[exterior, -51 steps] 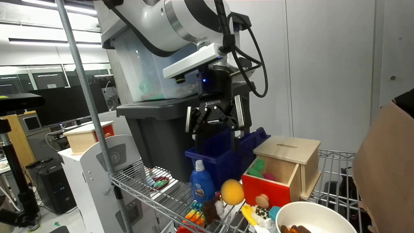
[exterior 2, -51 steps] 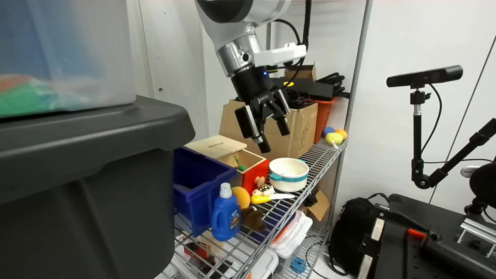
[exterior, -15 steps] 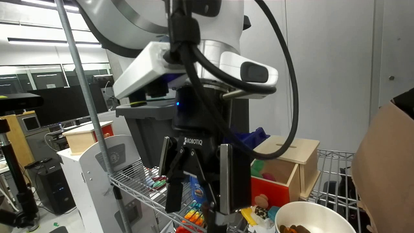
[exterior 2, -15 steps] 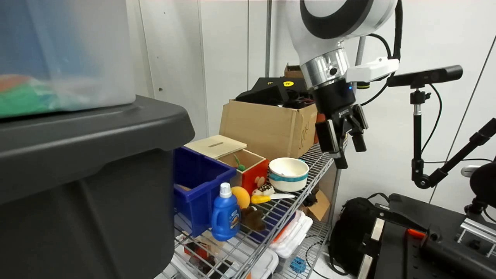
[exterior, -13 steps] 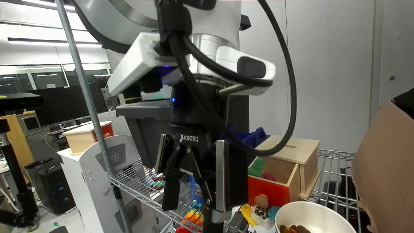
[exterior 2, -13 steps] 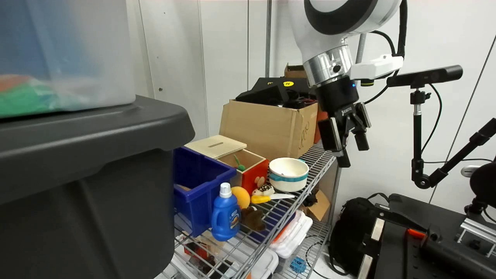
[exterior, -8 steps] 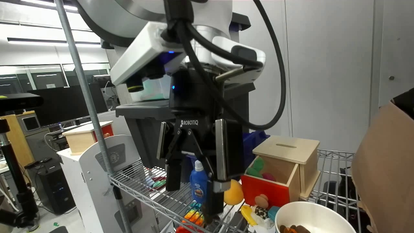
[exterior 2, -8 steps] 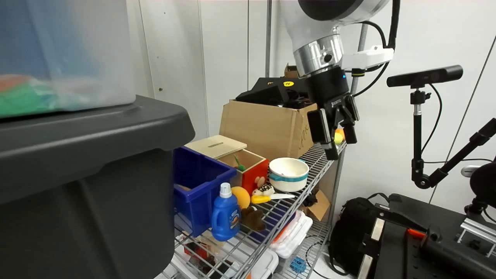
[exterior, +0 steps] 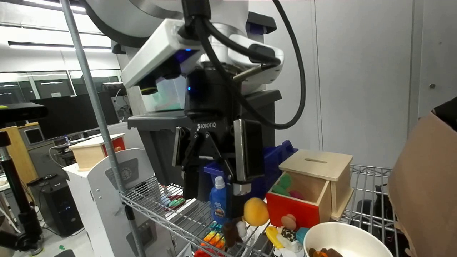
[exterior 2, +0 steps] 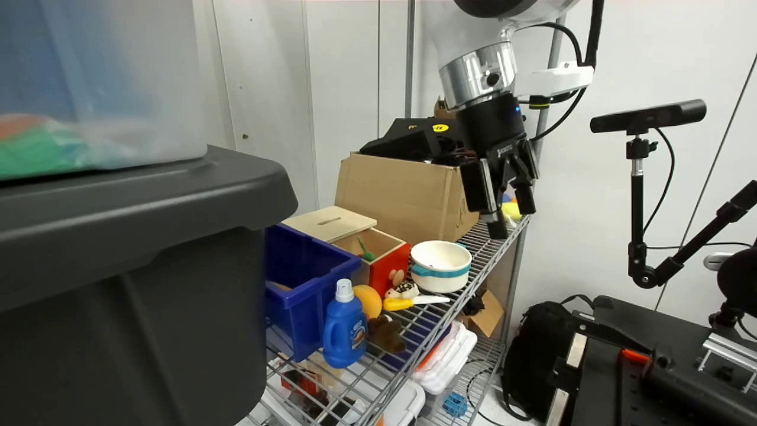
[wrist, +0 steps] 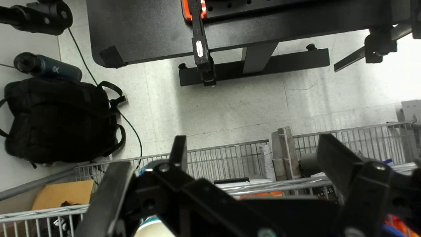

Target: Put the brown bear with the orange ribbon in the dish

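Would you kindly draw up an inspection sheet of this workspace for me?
Surface: wire shelf, partly covered by items.
Job's things: brown toy with orange, probably the bear, inside the white bowl, only partly visible.
Clutter: blue bottle, orange ball, yellow-handled knife, second brown toy, blue bin, open wooden drawer.
End effector: open, gripping nothing.
Cables: black cable hanging in a loose loop, no snag seen.
Surroundings: dark storage tub, cardboard box, black backpack.

- My gripper (exterior: 213, 206): higher in both exterior views than a second ago.
- Yellow-orange ball (exterior: 256, 211): hidden behind me then, now uncovered in an exterior view.
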